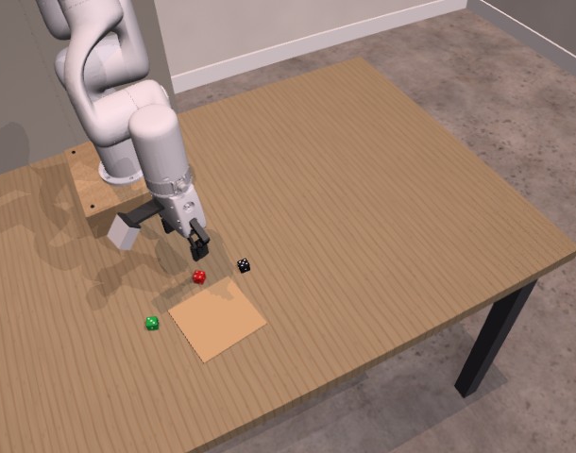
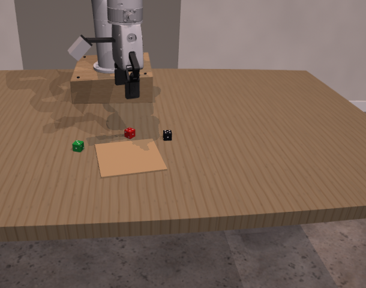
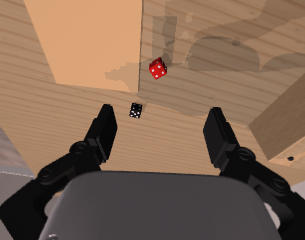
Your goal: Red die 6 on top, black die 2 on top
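Off the mat (image 1: 217,319) (image 2: 130,158) (image 3: 92,40) sit red (image 1: 198,276) (image 2: 129,132) (image 3: 158,69), black (image 1: 243,265) (image 2: 167,135) (image 3: 136,110) and green dice (image 1: 152,323) (image 2: 78,146); the gripper (image 1: 184,239) (image 2: 126,90) (image 3: 160,117), jaws released, hangs above the table (image 1: 351,194) (image 2: 239,139) (image 3: 157,160).

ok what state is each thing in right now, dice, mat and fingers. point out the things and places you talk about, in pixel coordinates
red die (image 1: 198,276) (image 2: 129,132) (image 3: 158,69): flat, off the mat, 4 up
black die (image 1: 243,265) (image 2: 167,135) (image 3: 135,110): flat, off the mat, 5 up
green die (image 1: 152,323) (image 2: 78,146): flat, off the mat, 3 up
mat (image 1: 217,322) (image 2: 130,159) (image 3: 97,40): flat on the table
fingers (image 1: 198,250) (image 2: 132,89): open, raised, holding nothing
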{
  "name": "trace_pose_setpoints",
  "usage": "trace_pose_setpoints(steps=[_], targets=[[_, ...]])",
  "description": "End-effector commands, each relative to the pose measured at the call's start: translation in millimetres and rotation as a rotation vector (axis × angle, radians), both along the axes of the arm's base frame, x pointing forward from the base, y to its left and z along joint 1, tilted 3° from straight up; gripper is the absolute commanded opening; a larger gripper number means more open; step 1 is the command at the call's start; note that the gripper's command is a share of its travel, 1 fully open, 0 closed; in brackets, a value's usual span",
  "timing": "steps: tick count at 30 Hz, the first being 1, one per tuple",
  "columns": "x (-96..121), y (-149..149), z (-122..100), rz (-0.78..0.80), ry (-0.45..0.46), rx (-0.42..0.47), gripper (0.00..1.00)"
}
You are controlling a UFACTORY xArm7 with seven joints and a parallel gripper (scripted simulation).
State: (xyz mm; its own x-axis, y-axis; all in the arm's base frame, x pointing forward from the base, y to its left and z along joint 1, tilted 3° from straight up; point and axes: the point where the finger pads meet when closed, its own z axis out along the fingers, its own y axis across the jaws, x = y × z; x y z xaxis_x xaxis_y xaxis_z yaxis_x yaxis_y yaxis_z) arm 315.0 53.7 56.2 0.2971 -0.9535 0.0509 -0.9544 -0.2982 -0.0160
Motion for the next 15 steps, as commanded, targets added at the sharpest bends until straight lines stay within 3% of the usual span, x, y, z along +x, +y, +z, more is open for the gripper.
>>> trace_pose_setpoints(steps=[1,15], targets=[[1,-1,-3,-0.129,-0.011,-0.016,1.0],[0,-2,-17,-0.574,-0.034,0.002,1.0]])
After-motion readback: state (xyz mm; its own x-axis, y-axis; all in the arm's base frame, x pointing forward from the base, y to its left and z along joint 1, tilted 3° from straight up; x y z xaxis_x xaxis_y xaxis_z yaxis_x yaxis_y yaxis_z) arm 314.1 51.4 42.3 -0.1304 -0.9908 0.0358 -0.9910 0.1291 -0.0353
